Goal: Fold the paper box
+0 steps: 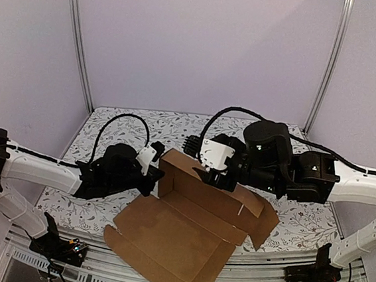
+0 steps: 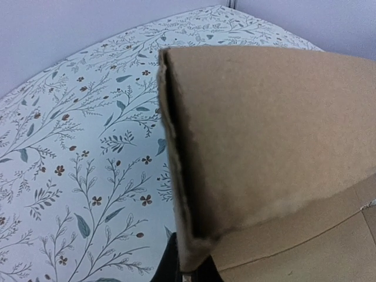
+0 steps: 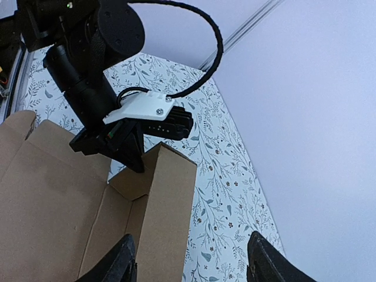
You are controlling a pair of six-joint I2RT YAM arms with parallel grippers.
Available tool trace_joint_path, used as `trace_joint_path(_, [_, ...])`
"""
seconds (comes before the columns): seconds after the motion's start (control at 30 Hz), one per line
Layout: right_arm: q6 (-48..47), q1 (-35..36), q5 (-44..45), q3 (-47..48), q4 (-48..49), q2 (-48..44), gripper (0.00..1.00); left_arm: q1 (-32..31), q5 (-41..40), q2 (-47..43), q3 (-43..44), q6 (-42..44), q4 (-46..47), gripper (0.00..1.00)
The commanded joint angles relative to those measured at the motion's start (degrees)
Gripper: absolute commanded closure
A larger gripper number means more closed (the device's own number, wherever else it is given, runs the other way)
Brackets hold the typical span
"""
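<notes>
box: paper box (image 1: pixel 185 241) lower centre of top view, flap (image 1: pixel 175 170) upright | left tool (image 1: pixel 156 176): pinching flap | right tool (image 3: pixel 194 259): wide, gripping nothing | risk: flap springing flat; sheet sliding off counter (image 1: pixel 102 199)

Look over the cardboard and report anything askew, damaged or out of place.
The paper box lies skewed to the table, its near flaps hanging over the front edge. One end flap stands upright, pinched by the left gripper; its cut edge looks rough, not torn. Nothing spilled.
</notes>
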Motion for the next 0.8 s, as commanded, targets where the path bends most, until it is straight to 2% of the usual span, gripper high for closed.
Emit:
trace_joint_path(0.0, [10.3, -3.8, -9.9, 2.1, -6.2, -1.4, 0.37, -0.8, 3.9, 2.6, 3.6, 3.5, 1.9, 1.00])
trace_joint_path(0.2, [20.7, -10.6, -13.2, 6.5, -9.4, 0.8, 0.39, 0.1, 12.0, 7.0, 5.7, 9.7, 6.9, 1.00])
trace_joint_path(0.27, [25.4, -12.9, -15.0, 7.4, -9.8, 1.6, 0.40, 1.7, 16.0, 9.1, 7.5, 9.7, 6.2, 1.00])
trace_joint_path(0.43, [30.5, -16.3, -17.2, 7.8, -8.2, 4.1, 0.48, 5.4, 26.8, 13.9, 11.1, 9.5, 7.8, 1.00])
trace_joint_path(0.6, [34.0, -18.4, -18.3, 6.8, -5.4, 6.2, 0.70, 5.6, 27.1, 18.3, 15.1, 10.3, 6.6, 1.00])
trace_joint_path(0.63, [34.0, -18.4, -18.3, 6.3, -4.5, 6.5, 0.77, 5.6, 26.8, 18.8, 15.2, 10.2, 7.0, 1.00])
trace_joint_path(0.7, [36.0, -18.5, -18.3, 5.8, -3.1, 7.1, 0.96, 5.6, 26.5, 19.6, 15.3, 9.9, 7.6, 1.00])
trace_joint_path(0.73, [36.8, -18.5, -18.5, 5.5, -2.3, 7.4, 1.00, 5.5, 26.4, 19.8, 15.1, 9.7, 7.8, 1.00])
trace_joint_path(0.77, [37.1, -18.5, -18.7, 5.4, -1.7, 8.0, 1.00, 5.5, 26.3, 19.9, 15.0, 9.6, 8.1, 1.00])
